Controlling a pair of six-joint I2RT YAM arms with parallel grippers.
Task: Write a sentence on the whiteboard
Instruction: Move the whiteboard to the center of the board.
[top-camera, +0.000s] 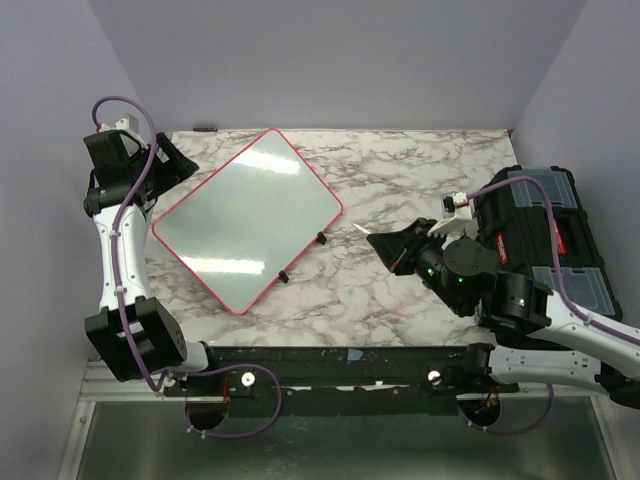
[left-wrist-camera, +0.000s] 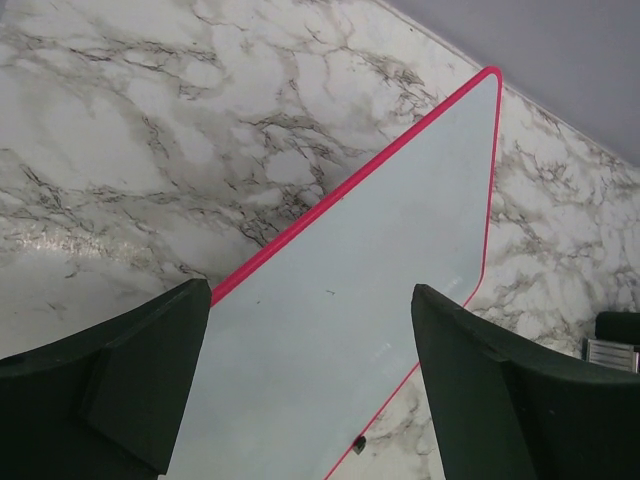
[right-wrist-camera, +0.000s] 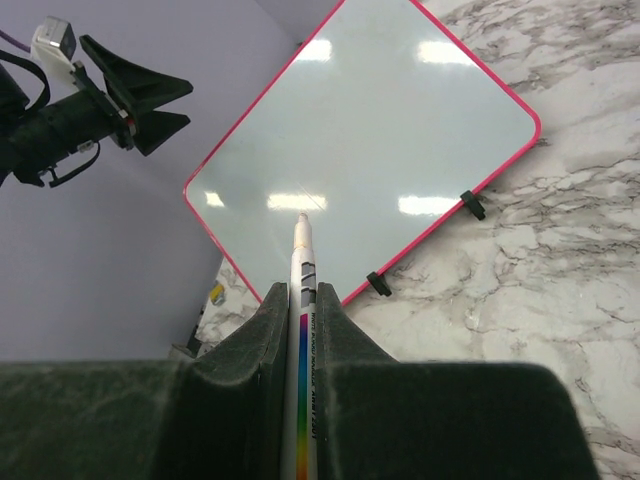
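The whiteboard (top-camera: 248, 220) lies flat on the marble table, turned like a diamond, with a red-pink rim. Its pale surface (right-wrist-camera: 370, 130) looks blank; no sentence shows on it. My left gripper (top-camera: 178, 160) stands open beside the board's far left edge, and the board (left-wrist-camera: 400, 230) shows between its wide-apart fingers (left-wrist-camera: 312, 290), which hold nothing. My right gripper (top-camera: 385, 243) is shut on a white marker (right-wrist-camera: 302, 260) with a rainbow stripe. The marker's bare tip (top-camera: 362, 231) points at the board from off its right side, above the marble.
A black toolbox (top-camera: 555, 230) with clear lid compartments sits at the table's right edge under the right arm. Two small black feet (top-camera: 283, 276) stick out from the board's near right edge. Pale walls close in the table on three sides.
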